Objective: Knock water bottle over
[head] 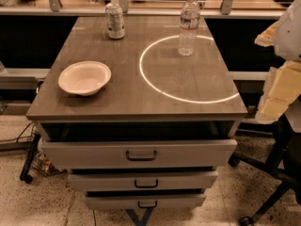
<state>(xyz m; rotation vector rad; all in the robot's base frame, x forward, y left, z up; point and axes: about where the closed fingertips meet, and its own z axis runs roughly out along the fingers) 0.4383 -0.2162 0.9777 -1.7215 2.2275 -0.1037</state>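
Note:
The water bottle (pixel 189 25) is a clear ribbed bottle with a white cap and a white-and-red label. It stands upright at the back right of the grey cabinet top (pixel 136 93), inside a bright ring of light (pixel 155 86), towards its far side. My arm and gripper (pixel 278 89) show as white and pale yellow shapes at the right edge of the camera view. They are beyond the cabinet's right side, lower in the picture than the bottle and well apart from it.
A silver drink can (pixel 115 21) stands upright at the back left. A white bowl (pixel 84 77) sits near the front left. Three drawers (pixel 141 154) face me below the top. A black chair base (pixel 277 182) stands on the floor at the right.

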